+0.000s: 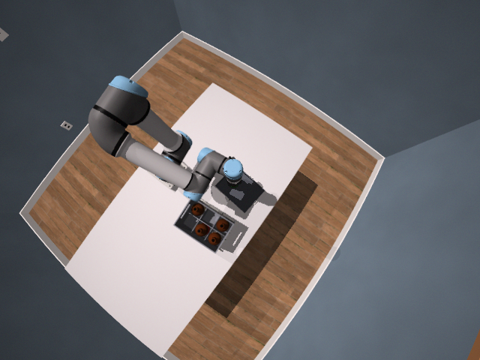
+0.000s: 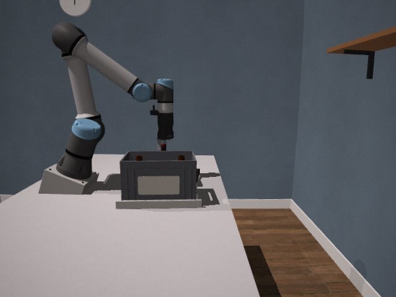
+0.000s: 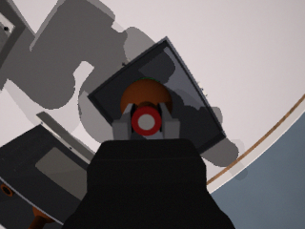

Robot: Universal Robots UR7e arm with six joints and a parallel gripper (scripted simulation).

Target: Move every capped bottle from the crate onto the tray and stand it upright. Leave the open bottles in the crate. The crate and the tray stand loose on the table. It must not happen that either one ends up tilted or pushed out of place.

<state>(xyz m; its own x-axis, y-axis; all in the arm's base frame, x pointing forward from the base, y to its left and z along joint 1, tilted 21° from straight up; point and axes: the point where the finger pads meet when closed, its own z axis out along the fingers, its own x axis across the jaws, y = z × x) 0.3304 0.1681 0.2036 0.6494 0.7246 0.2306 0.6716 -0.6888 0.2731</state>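
Slate-blue walls (image 2: 242, 80) are seen around a wooden plank floor (image 2: 288, 252) edged by white skirting (image 2: 323, 236); 1 wooden shelf (image 2: 361, 41) and 1 round clock (image 2: 75, 6) are mounted.

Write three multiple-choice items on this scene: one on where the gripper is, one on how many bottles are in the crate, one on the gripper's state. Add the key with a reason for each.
1. Where is the gripper?
A. Above the dark tray
B. Down inside the crate
C. Over the wooden floor

2. How many brown bottles stand in the crate?
A. Two
B. Four
C. Six

3. What state is the gripper in?
A. Open, holding nothing
B. Shut on nothing
C. Shut on a red-capped bottle

Key: 1 A, the wrist view shows the tray right under the fingers. 2 B, the top view shows four bottles in the compartments. 3 C, the red cap sits between the fingers.
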